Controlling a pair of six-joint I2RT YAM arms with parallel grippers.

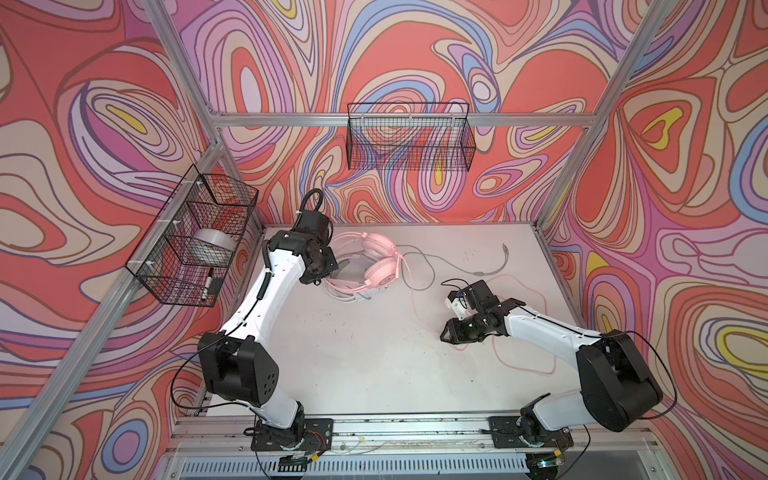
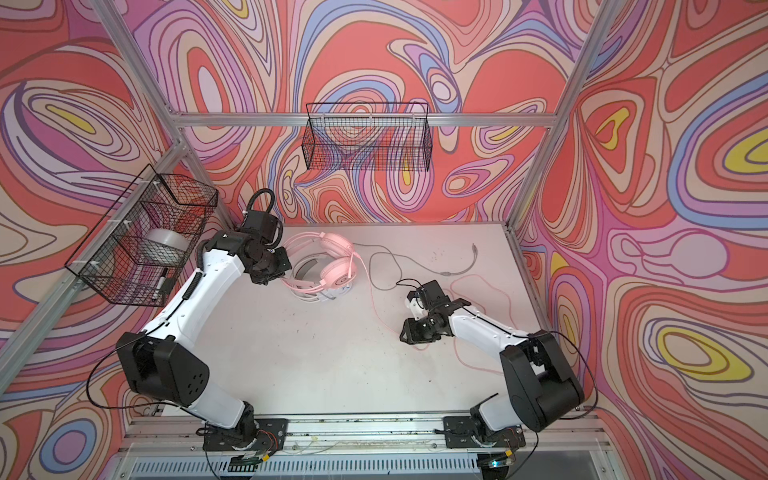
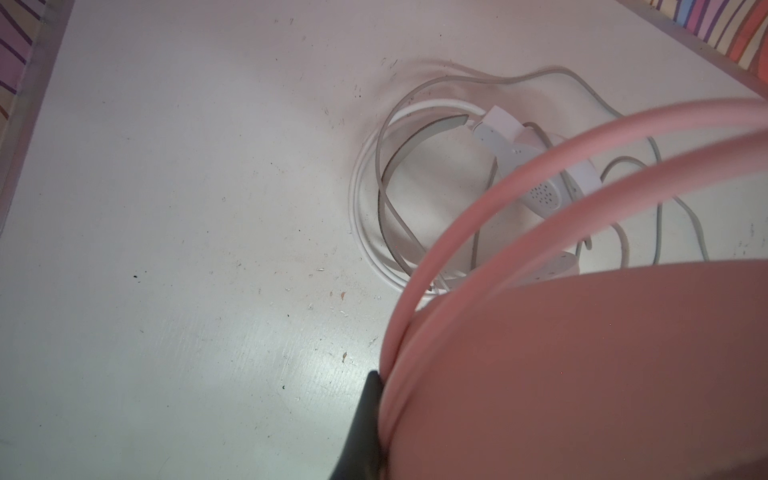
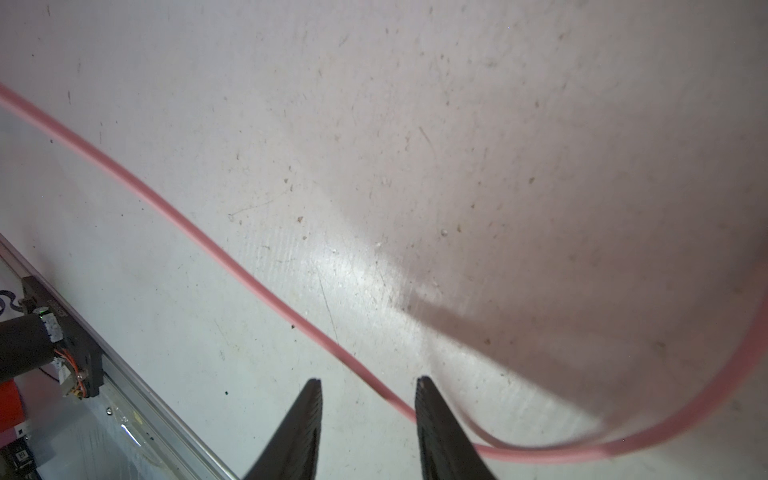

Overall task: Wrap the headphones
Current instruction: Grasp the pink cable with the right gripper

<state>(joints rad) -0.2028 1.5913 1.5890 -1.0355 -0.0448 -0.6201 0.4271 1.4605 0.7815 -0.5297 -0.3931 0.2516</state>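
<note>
Pinching the pink headset point(image 1: 379, 266) by its headband, the left jaws hold it over the white headset point(image 1: 353, 296) at the back of the bench point(image 1: 353, 365) in a top view. The grey cable point(image 1: 480, 273) trails loose.

In the left wrist view the white headset point(image 3: 544, 195) lies unwrapped.

In the right wrist view the right jaws stand spread astride the slack pink cable point(image 4: 208, 239).

Wrapping seems barely begun.

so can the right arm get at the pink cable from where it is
Probably yes: the right hand is open over the pink cable, which crosses the bare table right at its fingertips. Nothing looks to be in the way.
</note>
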